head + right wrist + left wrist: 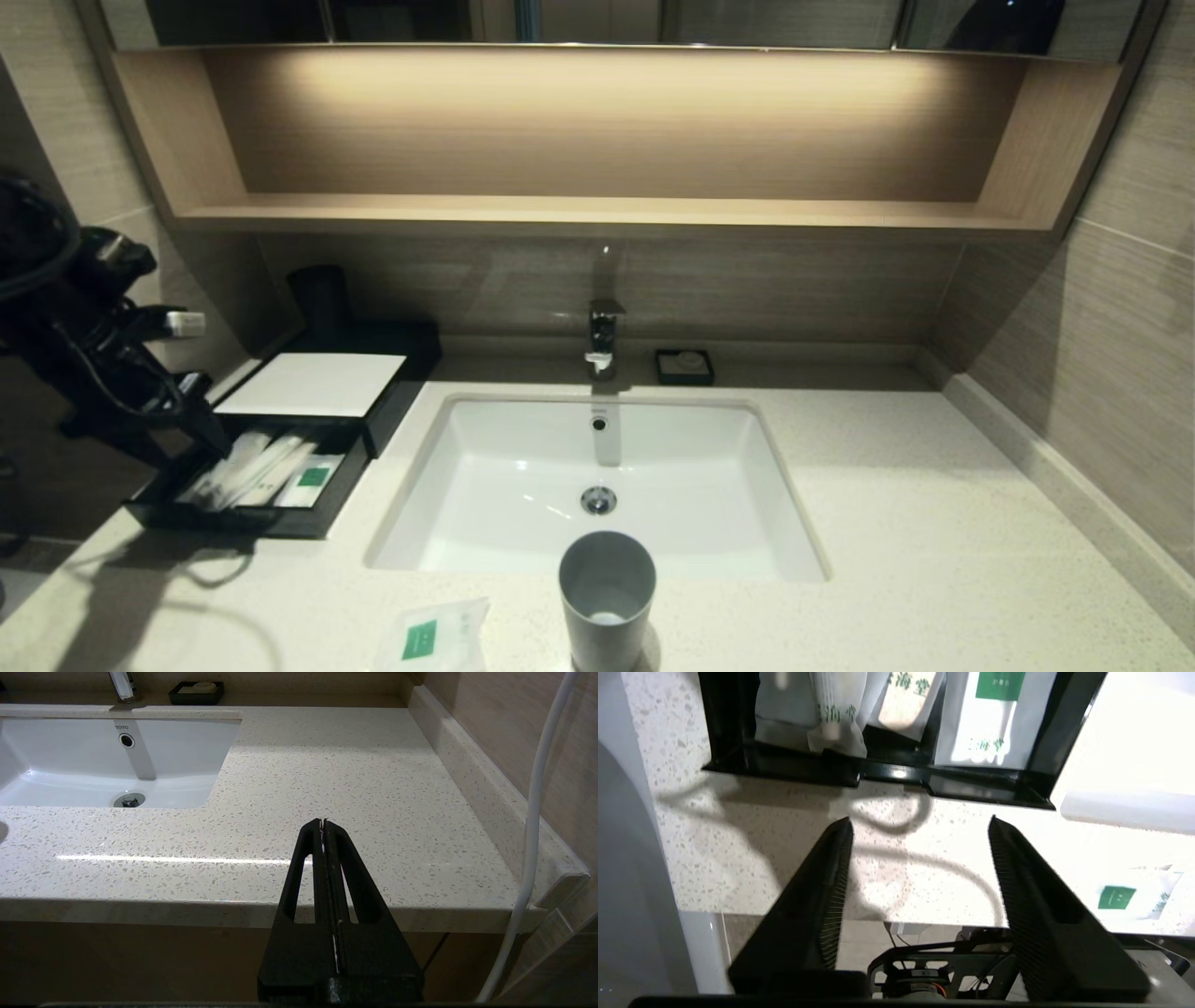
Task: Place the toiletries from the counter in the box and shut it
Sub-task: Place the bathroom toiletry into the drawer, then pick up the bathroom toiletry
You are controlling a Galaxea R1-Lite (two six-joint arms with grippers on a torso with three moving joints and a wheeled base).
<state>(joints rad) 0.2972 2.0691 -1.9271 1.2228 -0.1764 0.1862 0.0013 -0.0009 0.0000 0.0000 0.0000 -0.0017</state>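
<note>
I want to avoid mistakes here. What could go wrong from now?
1. One packet lies on the counter near the cup; reaching for it may tip the cup.
2. Packets in the open drawer lie piled; one may catch when it closes.

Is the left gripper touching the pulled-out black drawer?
Apart. The left wrist view shows bare speckled counter between the open left gripper and the black drawer front.

speckled polished stone counter [934, 523], glossy white sink [523, 467], glossy black box [280, 518], matt grey plastic cup [607, 597].
</note>
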